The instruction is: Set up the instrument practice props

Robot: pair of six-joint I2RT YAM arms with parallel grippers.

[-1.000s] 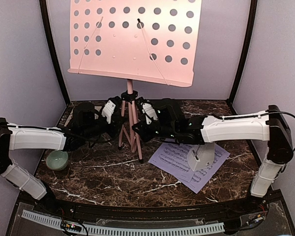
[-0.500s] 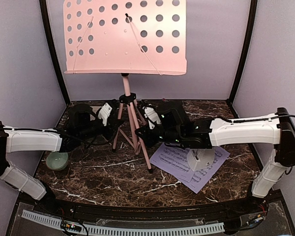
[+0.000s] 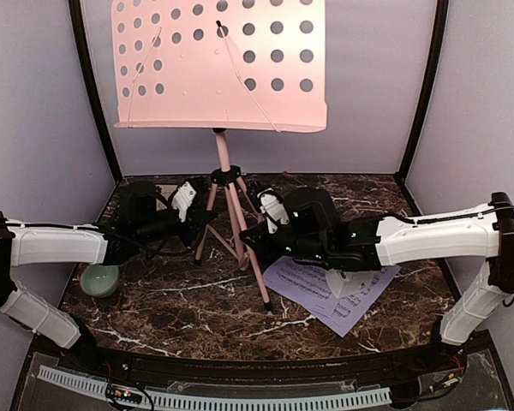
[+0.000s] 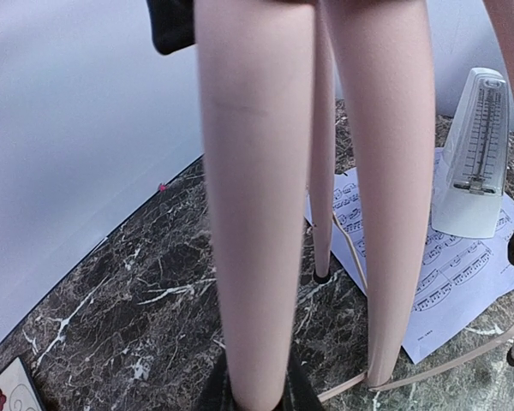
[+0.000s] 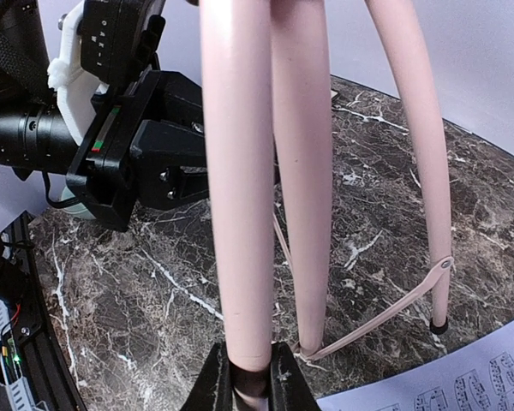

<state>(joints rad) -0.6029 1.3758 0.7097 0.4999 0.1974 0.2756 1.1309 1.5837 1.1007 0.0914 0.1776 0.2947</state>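
We see the music stand (image 3: 218, 64) now more upright, legs spread wider, standing between our tools. The left tool (image 3: 200, 219) and right tool (image 3: 250, 238) each clench narrowly around a leg.

A lab test booth: plain lilac walls (image 3: 34, 128), marble-patterned tabletop (image 3: 180, 308).

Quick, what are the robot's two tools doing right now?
Left tool: closed on a leg of the music stand.
Right tool: closed on another leg.
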